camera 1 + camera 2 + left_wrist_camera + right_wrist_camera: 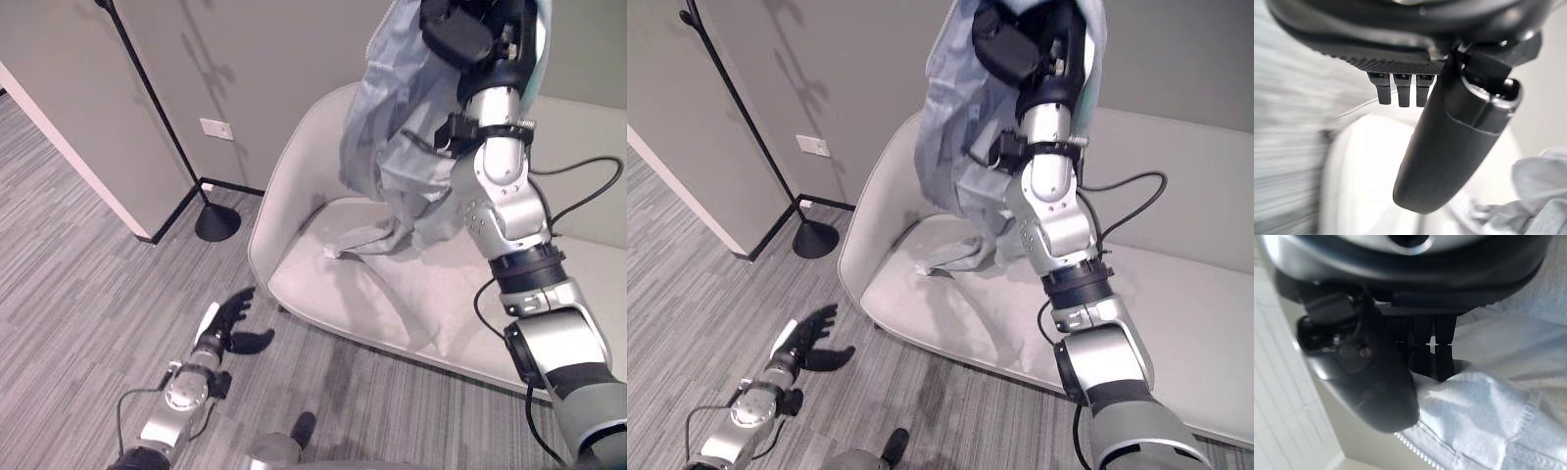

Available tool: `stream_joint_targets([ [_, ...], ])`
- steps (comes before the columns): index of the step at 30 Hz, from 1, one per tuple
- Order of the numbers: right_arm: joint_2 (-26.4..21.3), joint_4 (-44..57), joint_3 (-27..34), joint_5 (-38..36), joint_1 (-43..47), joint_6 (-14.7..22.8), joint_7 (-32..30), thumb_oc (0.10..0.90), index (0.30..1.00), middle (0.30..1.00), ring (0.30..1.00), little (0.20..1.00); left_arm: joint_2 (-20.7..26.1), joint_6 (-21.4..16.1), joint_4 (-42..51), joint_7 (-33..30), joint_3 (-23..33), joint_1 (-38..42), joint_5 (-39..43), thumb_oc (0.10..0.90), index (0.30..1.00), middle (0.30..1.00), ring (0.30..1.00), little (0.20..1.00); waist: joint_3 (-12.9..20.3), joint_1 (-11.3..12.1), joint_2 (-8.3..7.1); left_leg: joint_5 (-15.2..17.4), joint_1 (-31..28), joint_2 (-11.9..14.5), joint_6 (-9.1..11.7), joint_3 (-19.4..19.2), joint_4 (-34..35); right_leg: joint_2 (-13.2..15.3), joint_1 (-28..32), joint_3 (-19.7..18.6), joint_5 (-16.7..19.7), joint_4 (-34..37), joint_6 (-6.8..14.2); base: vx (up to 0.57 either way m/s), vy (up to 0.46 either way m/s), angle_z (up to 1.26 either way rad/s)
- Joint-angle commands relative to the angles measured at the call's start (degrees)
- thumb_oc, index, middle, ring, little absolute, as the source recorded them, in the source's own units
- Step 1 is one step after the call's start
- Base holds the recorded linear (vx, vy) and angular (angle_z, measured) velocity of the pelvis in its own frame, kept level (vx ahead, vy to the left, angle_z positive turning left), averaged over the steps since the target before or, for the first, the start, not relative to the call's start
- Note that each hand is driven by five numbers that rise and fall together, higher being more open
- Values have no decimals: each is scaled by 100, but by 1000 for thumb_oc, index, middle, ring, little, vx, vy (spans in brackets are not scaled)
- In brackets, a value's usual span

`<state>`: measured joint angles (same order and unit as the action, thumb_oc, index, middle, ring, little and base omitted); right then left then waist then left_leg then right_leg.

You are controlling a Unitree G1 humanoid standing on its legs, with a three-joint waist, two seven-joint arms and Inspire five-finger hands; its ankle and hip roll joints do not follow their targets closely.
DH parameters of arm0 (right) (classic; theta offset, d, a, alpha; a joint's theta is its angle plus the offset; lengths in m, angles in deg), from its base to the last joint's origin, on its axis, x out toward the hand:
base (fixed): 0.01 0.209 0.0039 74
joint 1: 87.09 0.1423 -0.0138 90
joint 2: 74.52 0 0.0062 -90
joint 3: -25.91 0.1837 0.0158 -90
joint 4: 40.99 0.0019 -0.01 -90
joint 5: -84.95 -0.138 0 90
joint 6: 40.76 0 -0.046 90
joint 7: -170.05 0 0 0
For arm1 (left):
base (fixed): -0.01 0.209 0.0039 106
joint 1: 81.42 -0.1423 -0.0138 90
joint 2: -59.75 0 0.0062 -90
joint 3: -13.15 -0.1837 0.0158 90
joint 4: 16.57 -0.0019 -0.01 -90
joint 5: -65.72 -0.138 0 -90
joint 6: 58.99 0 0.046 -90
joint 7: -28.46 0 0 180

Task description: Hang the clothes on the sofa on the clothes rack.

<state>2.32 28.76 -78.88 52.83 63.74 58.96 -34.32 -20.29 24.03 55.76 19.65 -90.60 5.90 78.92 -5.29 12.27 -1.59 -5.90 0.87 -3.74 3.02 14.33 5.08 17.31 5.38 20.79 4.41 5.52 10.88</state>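
Pale-blue garment, light-grey sofa, grey striped carpet.

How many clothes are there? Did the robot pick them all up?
1. A pale blue garment hangs from the right hand, raised above the sofa, its lower end touching the seat. More could be hidden behind it.

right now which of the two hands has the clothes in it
The right hand: raised high over the sofa, fingers curled into the pale blue garment hanging from it. The left hand is low over the floor, open, holding nothing.
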Motion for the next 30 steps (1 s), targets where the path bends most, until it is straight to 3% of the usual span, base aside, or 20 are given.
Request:
stream_joint_targets([
  [1, -363, -224, -314, 96, 1618, 545, -115, 400, 300, 300, 300, 300, 623, -699, 621, -609, 365, 231, -301, 800, 900, 900, 900, 900, 965, 69, -472, 744, -141, 359, 134, 159, -8, 662, 485, 278, 434, -88, 394, 18, -20, -19],
  [8, -524, -287, -555, -3, 2081, 771, -220, 400, 300, 300, 300, 300, 712, -1122, 1043, -1568, 803, 725, -935, 800, 900, 900, 900, 900, 1078, 1, -575, 810, -280, 368, 162, 171, -8, 653, 552, 209, 399, -117, 379, 10, -7, -4],
  [13, -452, -823, -737, -481, 2631, 995, -217, 400, 300, 300, 300, 300, 871, -1309, 1531, -1710, 943, 1047, -815, 800, 900, 900, 900, 900, 1121, -23, -612, 834, -313, 370, 167, 161, -8, 650, 552, 161, 436, -109, 383, 0, 0, 0],
  [18, 5, -950, -891, -682, 2869, 1013, -199, 400, 300, 300, 300, 300, 752, -1466, 2176, -1465, 903, 1308, -186, 800, 900, 900, 900, 900, 1124, -98, -611, 861, -372, 391, 154, 113, -8, 635, 520, 45, 433, -138, 365, 0, 0, 0],
  [20, 333, -940, -890, -687, 2831, 981, -180, 400, 300, 300, 300, 300, 481, -1538, 2332, -1097, 552, 1495, 605, 800, 900, 900, 900, 900, 1104, -152, -606, 879, -405, 408, 137, 84, -8, 618, 504, -18, 420, -144, 353, -5, -6, -2],
  [21, 330, -939, -894, -684, 2830, 981, -182, 400, 300, 300, 300, 300, 483, -1546, 2312, -1075, 549, 1508, 632, 800, 900, 900, 900, 900, 1101, -143, -602, 881, -408, 410, 137, 79, -8, 616, 503, -24, 419, -145, 352, -21, -16, -3],
  [23, 741, -1094, -961, -774, 2906, 949, -137, 400, 300, 300, 300, 300, 105, -1497, 2212, -583, -208, 1797, 1330, 800, 900, 900, 900, 900, 1060, -214, -612, 879, -433, 419, 127, 36, -8, 617, 474, -102, 452, -164, 345, -18, -11, -8],
  [24, 733, -1101, -967, -775, 2910, 952, -135, 400, 300, 300, 300, 300, 99, -1514, 2177, -559, -217, 1822, 1357, 800, 900, 900, 900, 900, 1055, -201, -607, 881, -436, 420, 127, 32, -8, 616, 473, -106, 451, -166, 346, -11, -2, -11],
  [27, 1234, -1186, -1077, -923, 3015, 925, -105, 400, 300, 300, 300, 300, -295, -1288, 1731, -134, -1108, 2172, 2059, 800, 900, 900, 900, 900, 1031, -324, -606, 874, -449, 416, 121, -21, -8, 626, 433, -189, 477, -197, 336, -11, -8, -10],
  [30, 1505, -1171, -1129, -959, 3065, 916, -107, 400, 300, 300, 300, 300, -503, -1144, 1213, 47, -1639, 2473, 2227, 800, 900, 900, 900, 900, 1024, -405, -580, 868, -456, 422, 122, -61, -8, 632, 393, -250, 483, -223, 332, -10, -12, -9],
])
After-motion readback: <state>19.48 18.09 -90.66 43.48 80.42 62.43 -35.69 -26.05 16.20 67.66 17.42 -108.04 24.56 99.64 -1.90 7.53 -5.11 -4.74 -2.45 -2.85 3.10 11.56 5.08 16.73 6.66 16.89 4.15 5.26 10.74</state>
